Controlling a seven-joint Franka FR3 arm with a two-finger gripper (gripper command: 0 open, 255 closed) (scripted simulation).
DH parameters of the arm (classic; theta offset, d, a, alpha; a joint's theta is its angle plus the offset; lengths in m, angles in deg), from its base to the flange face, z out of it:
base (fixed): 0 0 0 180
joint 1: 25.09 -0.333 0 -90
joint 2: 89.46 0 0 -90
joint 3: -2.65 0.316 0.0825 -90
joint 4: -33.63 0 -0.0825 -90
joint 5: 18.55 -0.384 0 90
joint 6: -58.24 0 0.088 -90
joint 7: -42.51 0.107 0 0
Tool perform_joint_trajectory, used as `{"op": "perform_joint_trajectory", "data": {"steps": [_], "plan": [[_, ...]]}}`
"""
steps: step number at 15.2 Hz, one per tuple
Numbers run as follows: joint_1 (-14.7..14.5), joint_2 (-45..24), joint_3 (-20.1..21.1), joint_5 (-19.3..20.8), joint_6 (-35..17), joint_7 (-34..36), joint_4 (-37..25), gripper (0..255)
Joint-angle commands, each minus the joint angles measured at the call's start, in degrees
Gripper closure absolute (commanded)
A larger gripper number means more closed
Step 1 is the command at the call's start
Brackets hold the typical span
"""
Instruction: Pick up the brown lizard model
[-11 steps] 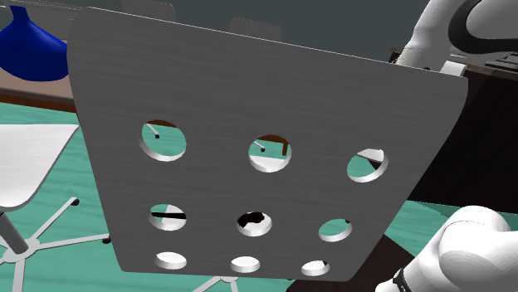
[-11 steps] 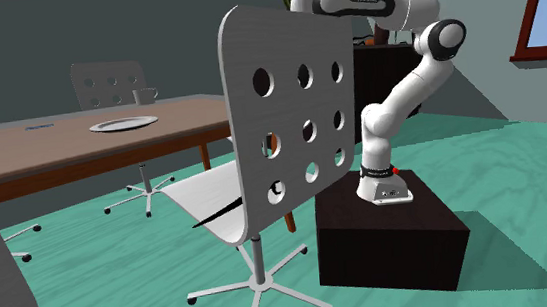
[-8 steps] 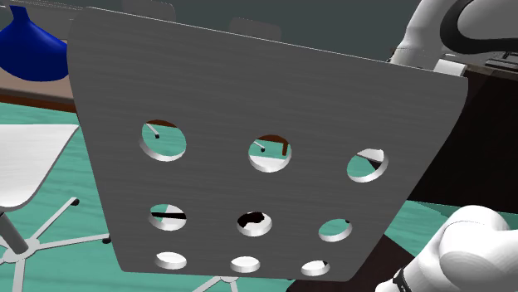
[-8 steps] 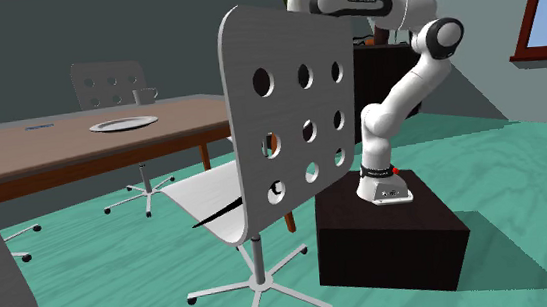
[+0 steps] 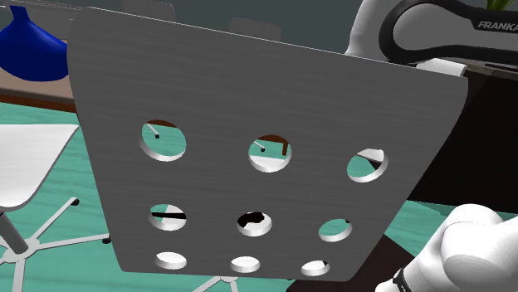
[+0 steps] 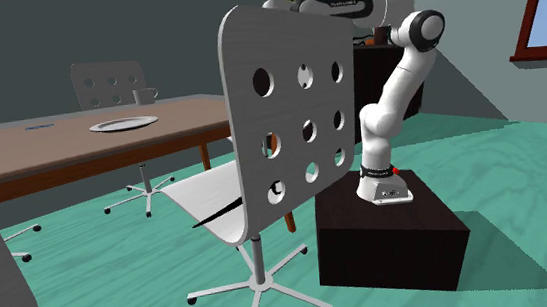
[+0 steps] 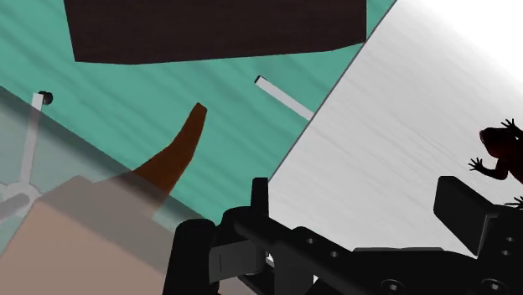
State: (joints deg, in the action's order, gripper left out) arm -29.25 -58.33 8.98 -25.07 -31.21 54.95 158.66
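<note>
The lizard model (image 7: pixel 500 152) is dark reddish brown and lies on a pale grey-white surface (image 7: pixel 402 126), just beyond and outside my right finger. My black gripper (image 7: pixel 362 209) is open above that surface, its fingers wide apart with nothing between them. The lizard is partly cut off by the picture's edge. In the shoulder view the white arm (image 5: pixel 432 25) passes over the top of a chair back. In the second exterior view the arm (image 6: pixel 396 78) reaches left behind that chair back.
A grey chair back with round holes (image 5: pixel 249 99) (image 6: pixel 278 107) stands close in front of the dark stand (image 6: pixel 388 229). A brown table (image 6: pixel 60 144) carries a plate (image 6: pixel 124 123) and a mug (image 6: pixel 144 95). A blue vase (image 5: pixel 29 50) stands at the shoulder view's upper left. The floor is teal.
The arm's upper links have swung toward the left in both exterior views, further over and behind the chair back. The chair and table have not moved.
</note>
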Motion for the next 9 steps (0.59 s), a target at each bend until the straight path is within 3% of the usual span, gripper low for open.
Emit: {"op": "perform_joint_trajectory", "data": {"steps": [1, 9], "plan": [[-0.9, -3.45, 1.92, -0.16, -0.83, 0.95, -1.82, 0], [-4.14, -19.34, 9.14, 1.57, -3.41, 5.24, -11.5, 0]]}}
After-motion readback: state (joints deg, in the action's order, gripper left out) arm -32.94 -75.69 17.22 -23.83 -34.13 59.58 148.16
